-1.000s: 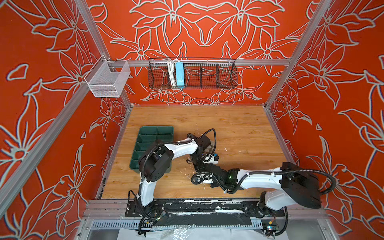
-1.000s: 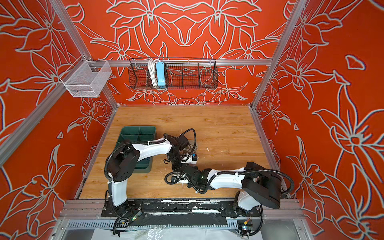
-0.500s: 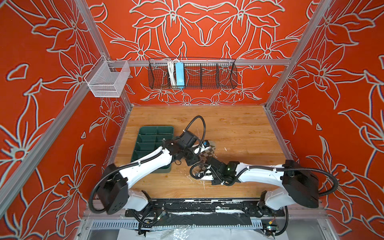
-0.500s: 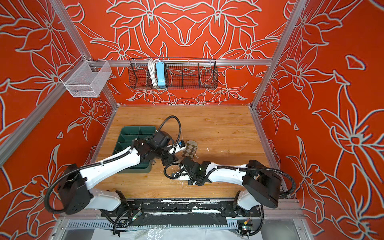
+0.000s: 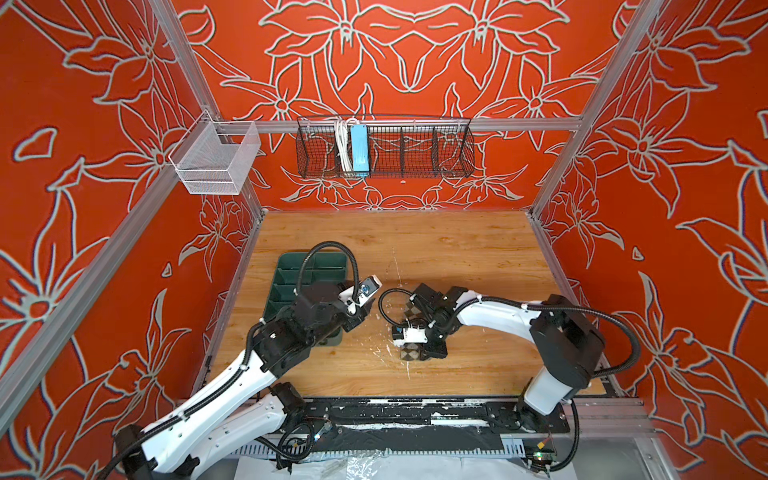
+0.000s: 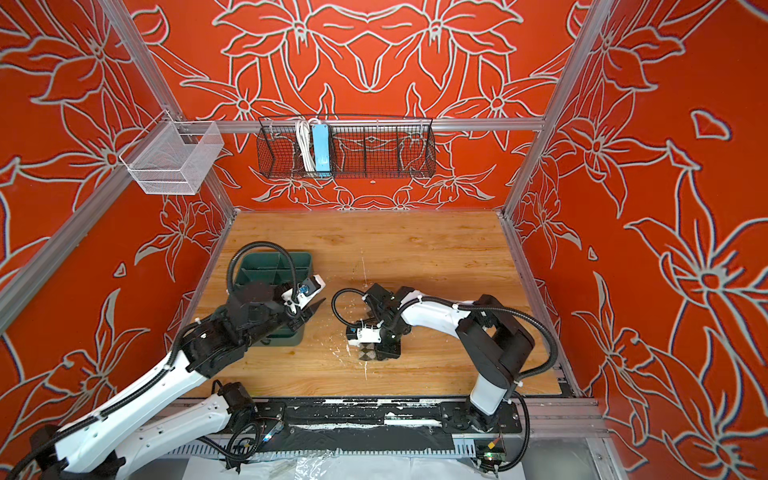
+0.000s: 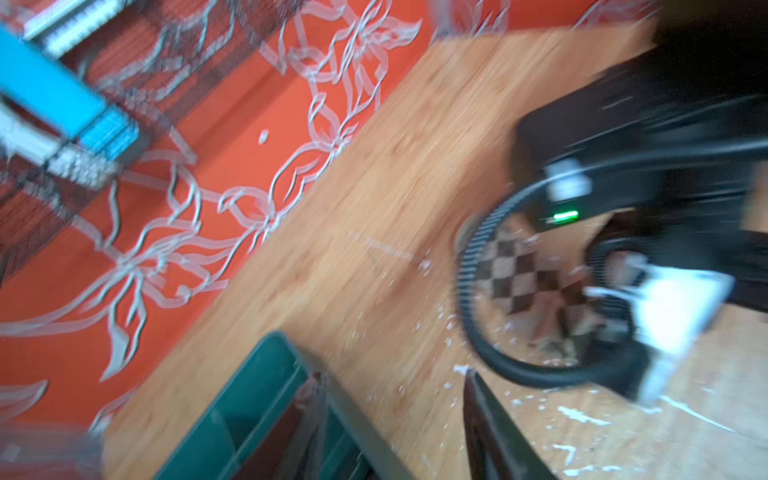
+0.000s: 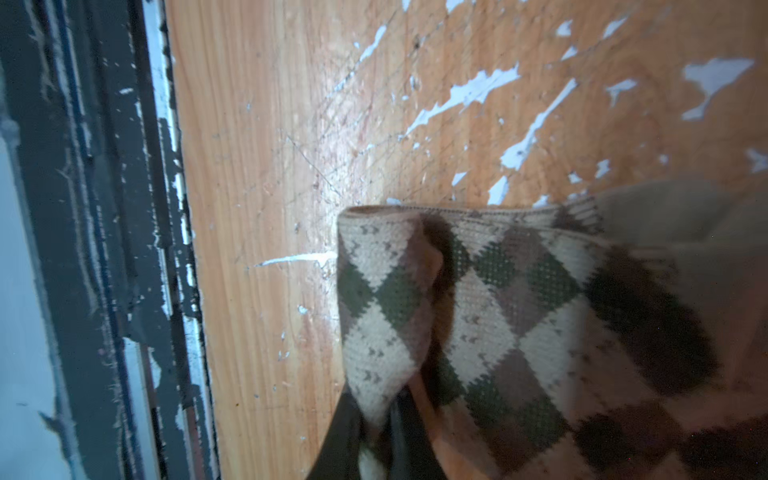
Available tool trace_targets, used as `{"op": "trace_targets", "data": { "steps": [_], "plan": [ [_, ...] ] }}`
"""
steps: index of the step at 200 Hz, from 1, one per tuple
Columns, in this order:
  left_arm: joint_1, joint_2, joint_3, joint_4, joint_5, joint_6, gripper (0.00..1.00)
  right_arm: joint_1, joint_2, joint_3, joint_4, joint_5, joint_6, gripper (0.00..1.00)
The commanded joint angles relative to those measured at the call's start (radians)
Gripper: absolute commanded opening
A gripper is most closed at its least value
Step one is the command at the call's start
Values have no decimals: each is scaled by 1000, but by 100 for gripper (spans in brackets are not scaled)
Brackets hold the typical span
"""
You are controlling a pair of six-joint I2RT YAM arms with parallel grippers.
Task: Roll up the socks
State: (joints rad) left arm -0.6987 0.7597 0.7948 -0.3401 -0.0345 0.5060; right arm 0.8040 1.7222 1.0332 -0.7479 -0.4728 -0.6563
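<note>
The beige-and-brown argyle sock point(image 8: 498, 311) lies bunched on the wooden table, near the front and right of the middle in both top views point(image 5: 409, 354) point(image 6: 367, 353). My right gripper point(image 8: 374, 432) is shut on a fold of its edge and points down at the table point(image 5: 422, 352). More of the sock point(image 7: 511, 270) shows under the right arm's cable in the blurred left wrist view. My left gripper point(image 5: 365, 311) stands open and empty, apart from the sock, by the green tray's right side. Its dark fingers point(image 7: 486, 415) have table and the tray's edge between them.
A green compartment tray point(image 5: 291, 274) sits on the table's left side, partly under the left arm. On the back wall hangs a black wire basket point(image 5: 384, 147), and a white mesh basket point(image 5: 216, 160) hangs on the left rail. White scuffs mark the table point(image 8: 465, 95).
My left gripper has opened, let go of the sock and drawn back left toward the tray. The right gripper, still shut on the sock, has turned but barely moved.
</note>
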Motion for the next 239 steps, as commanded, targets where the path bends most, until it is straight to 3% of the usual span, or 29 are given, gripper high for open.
{"op": "trace_targets", "data": {
  "steps": [1,16,50,81,117,138,168,205,221,239],
  "plan": [
    [-15,-48,-57,-26,239,131,51,-33,66,54,-129,-124,-40,0],
    [-101,-65,-104,-1,176,194,51,-53,108,85,-154,-122,-52,0],
    [-415,25,-240,126,-173,429,58,-91,175,113,-160,-94,-59,0],
    [-523,259,-279,270,-234,369,59,-110,217,139,-178,-98,-66,0],
    [-541,528,-257,462,-317,239,59,-119,221,142,-179,-99,-71,0],
    [-542,650,-225,491,-373,210,55,-119,215,142,-182,-105,-75,0],
    [-541,778,-171,451,-443,146,38,-120,195,138,-176,-111,-70,0],
    [-541,866,-134,416,-472,97,1,-120,157,118,-157,-112,-59,0],
    [-541,863,-132,401,-461,81,0,-120,124,100,-133,-81,-48,0],
    [-534,835,-126,360,-428,54,0,-123,24,30,-1,52,3,3]
  ]
}}
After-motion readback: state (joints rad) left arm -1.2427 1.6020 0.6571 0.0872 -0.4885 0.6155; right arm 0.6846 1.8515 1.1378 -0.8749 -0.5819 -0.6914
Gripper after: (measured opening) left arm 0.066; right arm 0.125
